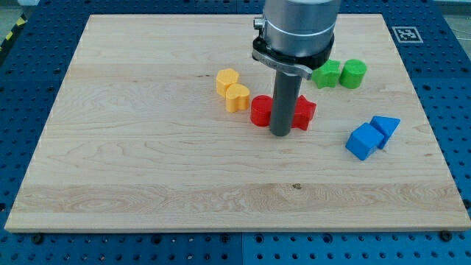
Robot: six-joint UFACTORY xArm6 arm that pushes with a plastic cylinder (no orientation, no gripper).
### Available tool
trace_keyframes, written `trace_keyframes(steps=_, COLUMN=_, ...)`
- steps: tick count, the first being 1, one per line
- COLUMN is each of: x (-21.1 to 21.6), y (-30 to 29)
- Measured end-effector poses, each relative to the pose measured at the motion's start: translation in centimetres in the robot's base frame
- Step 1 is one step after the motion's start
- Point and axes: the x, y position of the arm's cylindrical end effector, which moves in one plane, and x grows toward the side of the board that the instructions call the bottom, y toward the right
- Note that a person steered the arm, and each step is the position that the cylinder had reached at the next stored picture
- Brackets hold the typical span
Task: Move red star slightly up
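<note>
The red star (304,111) lies right of the board's middle, partly hidden by my rod. My tip (280,135) rests on the board just below and left of the star, close to it or touching it. A red round block (260,111) sits right beside the rod on its left. The rod stands between the two red blocks.
Two yellow blocks (232,90) lie touching, up-left of the red round block. A green star (326,74) and a green round block (353,73) lie above the red star. A blue cube (363,141) and a blue triangular block (385,126) lie to the right. The wooden board (147,162) sits on a blue perforated table.
</note>
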Motion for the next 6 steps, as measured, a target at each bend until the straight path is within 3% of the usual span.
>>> trace_keyframes(steps=2, x=1.3, y=5.4)
trace_keyframes(steps=4, x=-0.5, y=4.5)
trace_keyframes(steps=6, x=1.8, y=4.1)
